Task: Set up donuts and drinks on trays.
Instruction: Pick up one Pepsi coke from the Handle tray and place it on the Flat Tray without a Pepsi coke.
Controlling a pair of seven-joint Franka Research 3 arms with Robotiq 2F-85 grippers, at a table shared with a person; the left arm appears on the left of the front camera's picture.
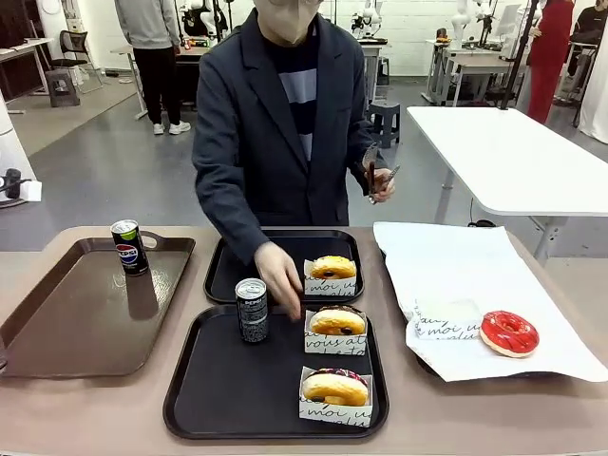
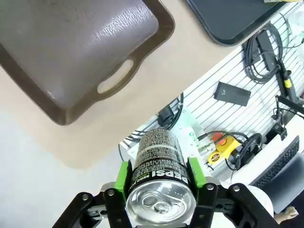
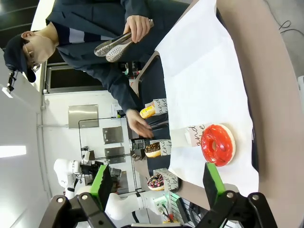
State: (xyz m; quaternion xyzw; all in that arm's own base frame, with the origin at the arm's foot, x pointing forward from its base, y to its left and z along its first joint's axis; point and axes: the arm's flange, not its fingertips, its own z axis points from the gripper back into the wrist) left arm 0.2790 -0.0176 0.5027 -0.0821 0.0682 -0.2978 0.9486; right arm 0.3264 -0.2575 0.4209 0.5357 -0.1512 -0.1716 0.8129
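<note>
Lab: white worktables (image 1: pixel 518 157), grey floor (image 1: pixel 104 180), cabled slat surface (image 2: pixel 209 114).

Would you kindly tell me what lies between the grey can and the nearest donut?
The person's hand reaches down between the grey can and that donut; the front view shows it.

At the table's (image 1: pixel 532 423) middle we find two trays, one behind the other: the near tray (image 1: pixel 218 404) holds a can (image 1: pixel 252 310) at left and two donuts (image 1: pixel 337 322) (image 1: pixel 334 388) at right (one before the other), the far tray (image 1: pixel 228 277) one donut (image 1: pixel 332 267). Left of them a handled tray (image 1: pixel 57 318) carries another can (image 1: pixel 129 247); right, a paper sheet (image 1: pixel 456 275) bears a donut (image 1: pixel 508 332).
</note>
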